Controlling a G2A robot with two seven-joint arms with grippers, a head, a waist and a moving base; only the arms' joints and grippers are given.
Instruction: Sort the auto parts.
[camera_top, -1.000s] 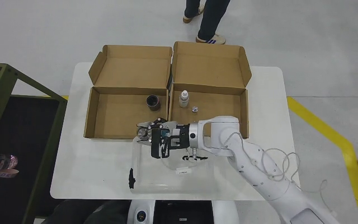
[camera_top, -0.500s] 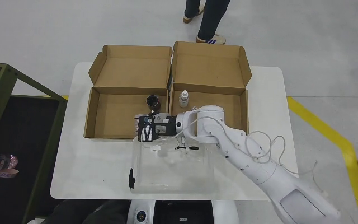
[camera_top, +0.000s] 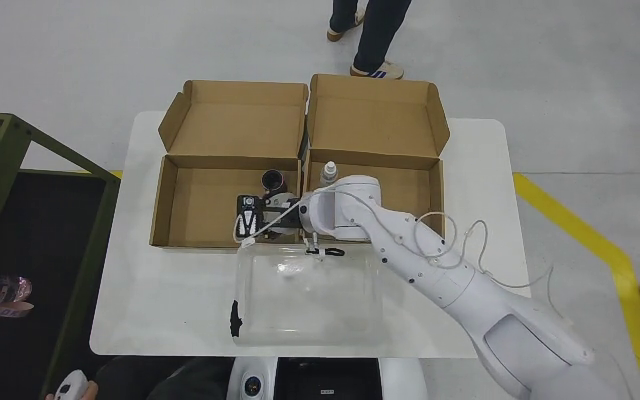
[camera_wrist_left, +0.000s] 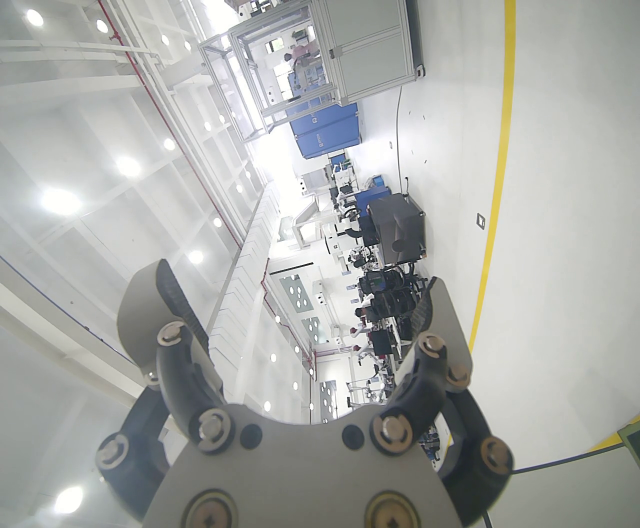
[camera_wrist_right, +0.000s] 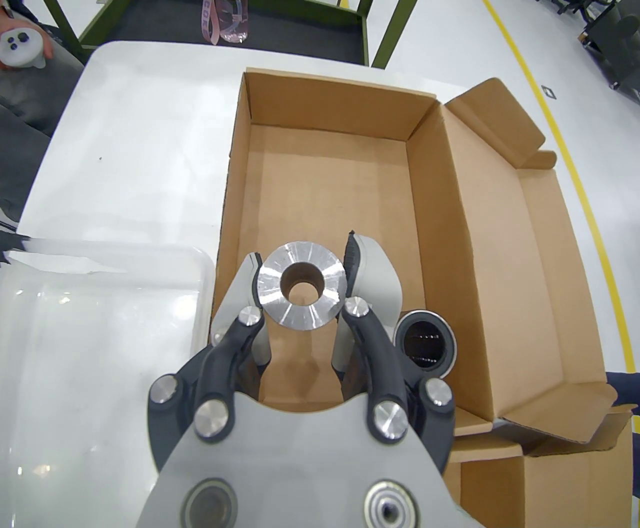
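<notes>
Your right claw (camera_wrist_right: 303, 260) is pinching a shiny metal ring (camera_wrist_right: 320, 300) by its sides. It holds the ring over the near end of the left box (camera_wrist_right: 325, 190). From the right wrist you can see the hole through the ring. You can also see a dark round part (camera_wrist_right: 425, 345) on the box floor, just beside the claw. From the top you can see the right box (camera_top: 400, 190) touching the left one, with a small white bottle (camera_top: 328, 175) inside it. A clear tray (camera_top: 330, 300) sits in front of both boxes on the white table (camera_top: 150, 290). Your left claw (camera_wrist_left: 300, 282) is spread wide. It points at a big bright hall with ceiling lights, machines and a yellow floor line (camera_wrist_left: 495, 200).
</notes>
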